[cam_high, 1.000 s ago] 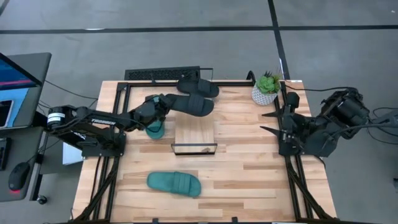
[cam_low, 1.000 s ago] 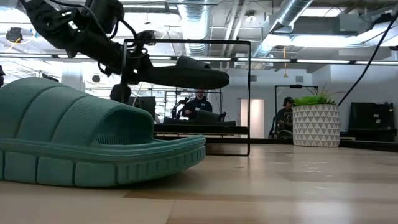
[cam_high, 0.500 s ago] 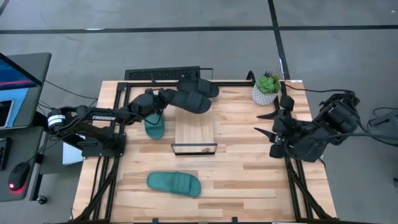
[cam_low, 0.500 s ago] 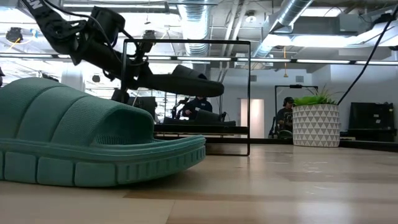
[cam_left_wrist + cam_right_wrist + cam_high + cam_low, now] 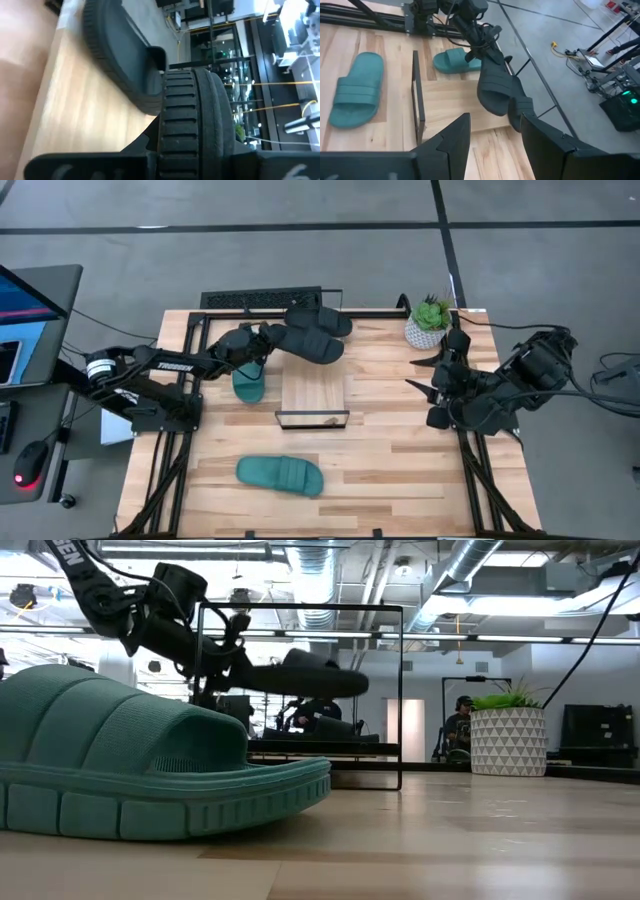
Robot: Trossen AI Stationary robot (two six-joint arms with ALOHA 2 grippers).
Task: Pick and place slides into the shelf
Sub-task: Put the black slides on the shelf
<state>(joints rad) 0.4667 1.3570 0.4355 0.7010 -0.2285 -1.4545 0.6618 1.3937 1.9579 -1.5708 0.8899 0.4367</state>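
Observation:
My left gripper (image 5: 262, 340) is shut on a black slide (image 5: 312, 346), held in the air over the far part of the shelf (image 5: 313, 388). The held slide also shows in the low view (image 5: 300, 680) and the right wrist view (image 5: 495, 85). The second black slide (image 5: 322, 320) lies at the table's far edge. One teal slide (image 5: 248, 382) lies on the table under my left arm. The other teal slide (image 5: 281, 475) lies sole-down near the front. My right gripper (image 5: 424, 376) is open and empty at the table's right side. My left gripper holds the black slide by its end nearest the table's left (image 5: 235, 675), pinched between the two fingers. The ribbed sole edge (image 5: 192, 120) shows right at the fingers. The fingers come about level from the table's left, along the slide. The slide is lifted clear and about level.
A potted plant (image 5: 428, 322) in a white pot stands at the far right. The shelf's thin black wire frame (image 5: 400, 690) rises above its plank. Black frame rails run along the table's left (image 5: 185, 370) and right (image 5: 465, 445) sides. A monitor and mouse sit off the table's left.
My left gripper has carried the black slide a little toward the table's far edge, still clear of the table, and the slide has come level. My right gripper has gone toward the table's left, in over the tabletop, and stays open.

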